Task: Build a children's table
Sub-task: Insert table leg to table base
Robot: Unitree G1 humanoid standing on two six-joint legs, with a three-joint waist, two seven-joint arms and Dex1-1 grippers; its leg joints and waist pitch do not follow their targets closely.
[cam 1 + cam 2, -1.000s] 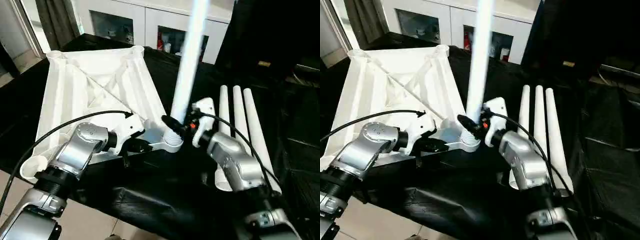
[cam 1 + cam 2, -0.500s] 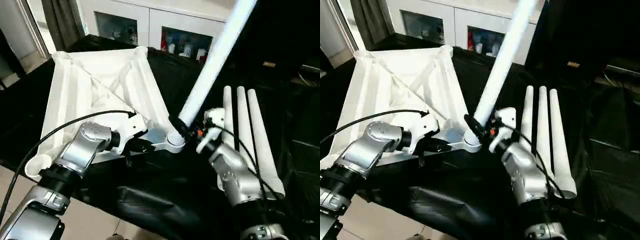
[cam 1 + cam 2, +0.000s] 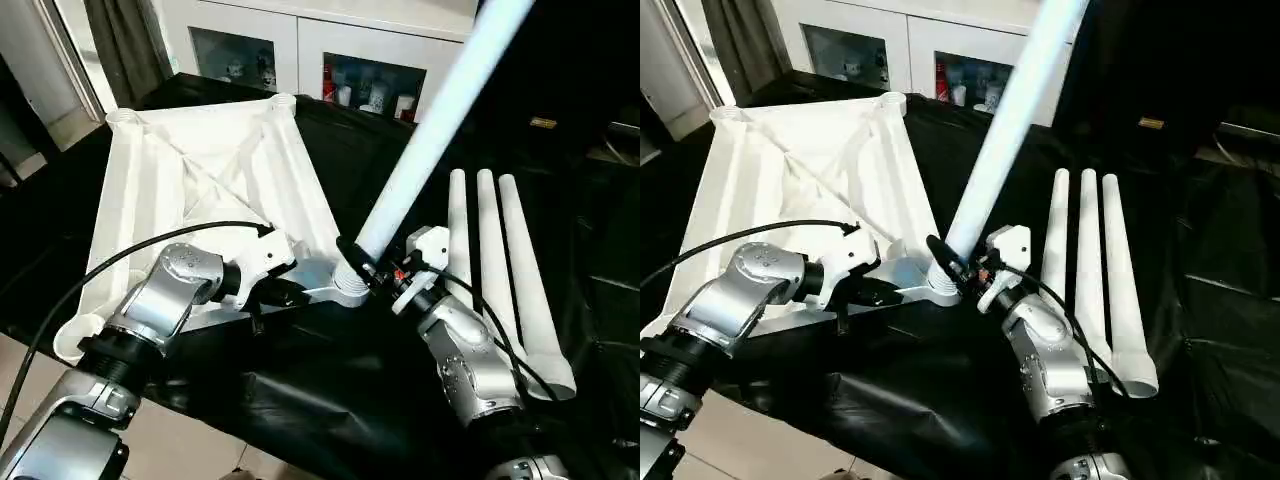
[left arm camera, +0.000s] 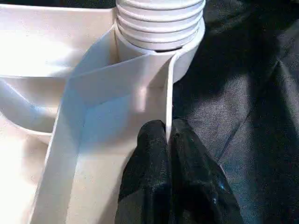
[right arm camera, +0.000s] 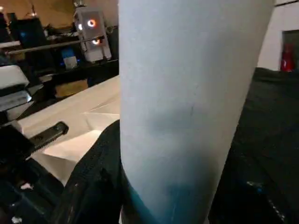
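White ribbed plastic tabletop (image 3: 200,190) upside down on black cloth (image 3: 330,390); left gripper (image 4: 167,140) pinched on rim wall; right gripper (image 3: 362,262) clamps long white tubular leg (image 3: 425,140), tilted in near corner socket (image 3: 345,285); risk: slanted leg jams or levers out.

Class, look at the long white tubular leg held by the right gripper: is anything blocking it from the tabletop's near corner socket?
Nothing visible blocks it. The long white tubular leg, clamped in the right gripper, already meets the round corner socket of the white plastic tabletop, but leans tilted.
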